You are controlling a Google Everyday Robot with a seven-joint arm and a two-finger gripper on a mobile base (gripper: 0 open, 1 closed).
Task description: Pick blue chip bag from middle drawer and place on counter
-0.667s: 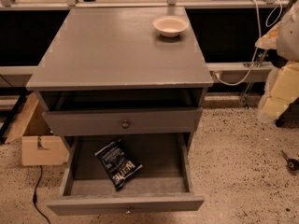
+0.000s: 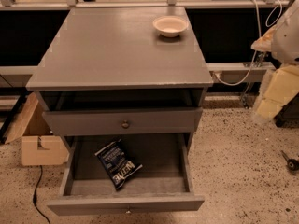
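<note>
The blue chip bag (image 2: 118, 163) lies flat in the pulled-out middle drawer (image 2: 126, 202), left of its centre, with white lettering facing up. The alike drawer above it (image 2: 122, 121) is slightly out. The counter (image 2: 112, 50) is the grey top slab of the cabinet. My gripper (image 2: 273, 97) hangs at the far right of the camera view, pale yellow below the white arm. It is off to the side of the cabinet, about level with the counter's front edge and well away from the bag.
A small cream bowl (image 2: 170, 25) stands at the counter's back right. A cardboard box (image 2: 39, 141) sits on the speckled floor left of the cabinet, with a black cable (image 2: 35, 197) near it. A rail and white cables run behind the cabinet at the right.
</note>
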